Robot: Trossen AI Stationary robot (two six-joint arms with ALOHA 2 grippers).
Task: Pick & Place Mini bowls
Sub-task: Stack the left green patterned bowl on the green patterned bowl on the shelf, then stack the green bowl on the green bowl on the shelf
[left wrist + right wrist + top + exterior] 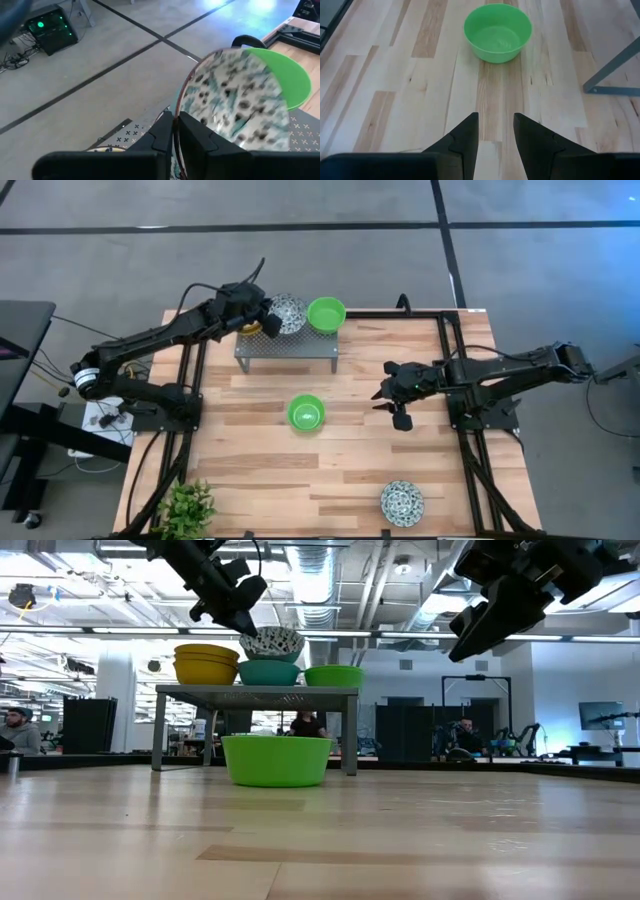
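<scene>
- High view: the left tool (268, 318) is over the grey metal stand (285, 347) at the far edge of the surface (250, 470), its fingers pinched tight on the rim of a blue-and-white bowl (289, 313).
- Left wrist view: the fingers (165, 132) clamp that bowl's (235, 100) rim, and the bowl is tilted on edge, with a green bowl (292, 80) just behind it.
- Low view: the held bowl (272, 642) sits in a teal-looking bowl (268, 671) on the stand (256, 693); stacked yellow bowls (206, 663) stand on one side and a green bowl (334, 675) on the other.
- Another green bowl (306, 413) stands upright on the bare surface in front of the stand, near the middle.
- A second blue-and-white bowl (402, 502) lies near the front edge, well apart from the rest.
- The right tool (392, 400) hangs above the surface right of the middle green bowl (497, 32), its fingers (465, 132) parted and holding nothing.
- A small green plant (187, 507) stands at the front left corner.
</scene>
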